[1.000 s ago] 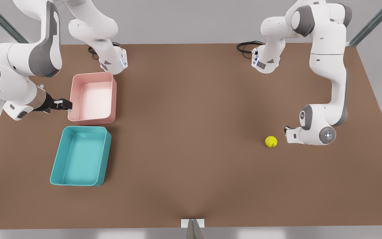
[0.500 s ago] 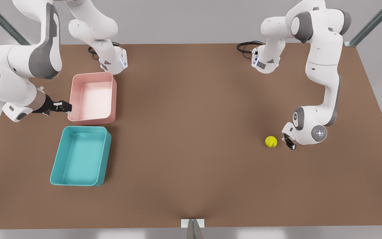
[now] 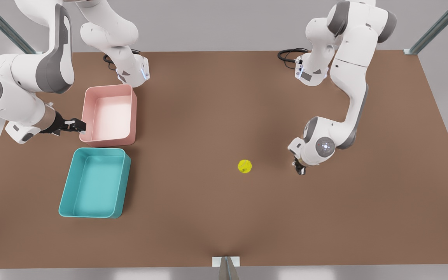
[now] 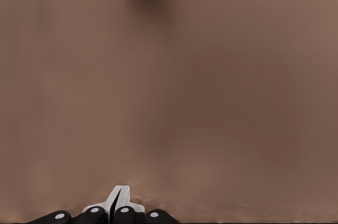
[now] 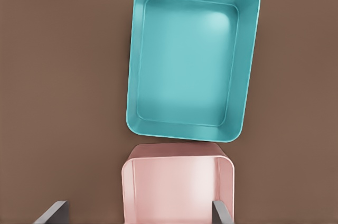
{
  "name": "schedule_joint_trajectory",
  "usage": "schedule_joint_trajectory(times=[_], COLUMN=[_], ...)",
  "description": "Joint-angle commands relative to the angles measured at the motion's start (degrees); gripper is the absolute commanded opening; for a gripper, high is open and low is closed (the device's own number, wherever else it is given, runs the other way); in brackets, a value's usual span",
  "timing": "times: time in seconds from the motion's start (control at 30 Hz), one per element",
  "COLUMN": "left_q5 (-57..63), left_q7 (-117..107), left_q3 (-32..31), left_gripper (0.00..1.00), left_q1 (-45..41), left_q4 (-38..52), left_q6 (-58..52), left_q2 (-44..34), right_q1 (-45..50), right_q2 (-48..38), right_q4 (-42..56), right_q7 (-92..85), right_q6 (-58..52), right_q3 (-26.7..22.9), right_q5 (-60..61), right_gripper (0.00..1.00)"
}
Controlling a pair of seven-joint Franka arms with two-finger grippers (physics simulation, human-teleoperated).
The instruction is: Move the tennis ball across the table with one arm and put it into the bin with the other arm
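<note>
No readable text, label, brand, number or sign anywhere I look. My ball carries faint curved seam only, no lettering. Round blue-lit marks on my arm joints are dots, not characters.

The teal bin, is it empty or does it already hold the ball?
Empty. The bin shows only its bare teal floor, and the tennis ball lies on the table, far from it.
</note>
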Motion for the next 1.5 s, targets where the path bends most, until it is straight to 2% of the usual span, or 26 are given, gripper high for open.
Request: schedule_joint_trajectory(times=[0.0, 0.07, 0.1, 0.13, 0.17, 0.2, 0.23, 0.37, 0.47, 0.53, 0.6, 0.73, 0.9, 0.97, 1.03, 1.07, 1.17, 1.27, 1.47], left_q5=[5.7, 7.5, 7.3, 7.2, 8.0, 6.7, -0.7, -2.3, -2.1, -1.8, -1.8, -1.8, -1.8, -1.9, -1.9, -1.9, -1.9, -1.9, -1.9], left_q7=[-26.3, -48.8, -56.0, -57.8, -59.1, -81.5, -90.8, -87.5, -87.4, -87.4, -87.5, -87.4, -87.4, -87.4, -87.4, -87.4, -87.4, -87.4, -87.5], left_q3=[3.6, 3.8, 3.7, 3.7, 4.1, 4.5, 7.1, 7.3, 7.3, 7.3, 7.2, 7.1, 7.1, 7.1, 7.1, 7.1, 7.1, 6.9, 6.8], left_gripper=[0.21, 0.21, 0.21, 0.32, 1.0, 1.0, 1.0, 1.0, 1.0, 1.0, 1.0, 1.0, 1.0, 1.0, 1.0, 1.0, 1.0, 1.0, 1.0], left_q1=[0.2, 0.3, 0.2, 0.2, 0.2, -0.5, -0.8, 0.4, 0.4, 0.4, 0.4, 0.3, 0.4, 0.4, 0.3, 0.3, 0.3, 0.3, 0.4], left_q4=[12.7, 34.6, 38.8, 38.8, 36.4, 35.9, 34.4, 34.4, 34.4, 34.4, 34.3, 34.4, 34.3, 34.3, 34.3, 34.3, 34.2, 34.1, 34.1], left_q6=[-31.6, -54.4, -60.1, -60.8, -61.9, -58.9, -56.3, -58.8, -58.8, -58.8, -59.9, -60.9, -60.9, -61.0, -61.6, -61.7, -61.7, -61.8, -62.6], left_q2=[-4.0, -6.3, -9.1, -10.6, -12.0, -12.3, -13.5, -12.0, -12.3, -12.3, -12.4, -12.5, -12.5, -12.5, -12.5, -12.5, -12.5, -12.4, -12.4], right_q1=[-0.1, -0.1, -0.2, -0.2, -0.2, -0.2, -0.1, 0.2, 3.8, 7.5, 11.5, 18.8, 24.9, 25.9, 27.5, 29.7, 33.4, 34.2, 34.9], right_q2=[-0.1, -0.1, -0.1, -0.1, -0.1, -0.1, -0.1, 1.6, 11.4, 20.9, 27.5, 33.4, 38.9, 41.3, 41.6, 40.1, 39.1, 32.9, 28.3], right_q4=[0.0, 0.1, 0.0, 0.0, 0.0, 0.0, 0.0, 1.0, 9.4, 17.9, 21.7, 25.4, 25.5, 24.6, 21.2, 17.2, 14.5, 4.1, -4.8], right_q7=[-0.1, -0.1, -0.1, -0.1, -0.1, -0.1, -0.1, 0.6, 2.0, 8.9, 17.5, 36.1, 55.9, 58.2, 58.1, 58.2, 63.4, 63.0, 61.5], right_q6=[0.0, 0.0, -0.1, -0.1, -0.1, -0.1, -0.1, 0.3, 0.8, 1.2, 5.9, 10.3, 23.4, 28.5, 31.9, 34.3, 36.9, 42.5, 45.6], right_q3=[0.0, 0.0, 0.0, 0.0, 0.0, 0.0, 0.0, 0.1, 0.3, 0.3, 0.4, 0.5, 2.0, 2.0, 2.0, 1.9, 1.9, 1.9, 1.9], right_q5=[0.0, 0.0, 0.0, 0.0, 0.0, 0.0, 0.0, 0.7, 3.9, 5.4, 5.7, 5.7, 5.8, 10.3, 9.6, 9.8, 9.8, 9.5, 4.3], right_gripper=[1.0, 1.0, 1.0, 1.0, 1.0, 1.0, 1.0, 1.0, 1.0, 1.0, 1.0, 1.0, 1.0, 1.0, 1.0, 1.0, 1.0, 1.0, 1.0])
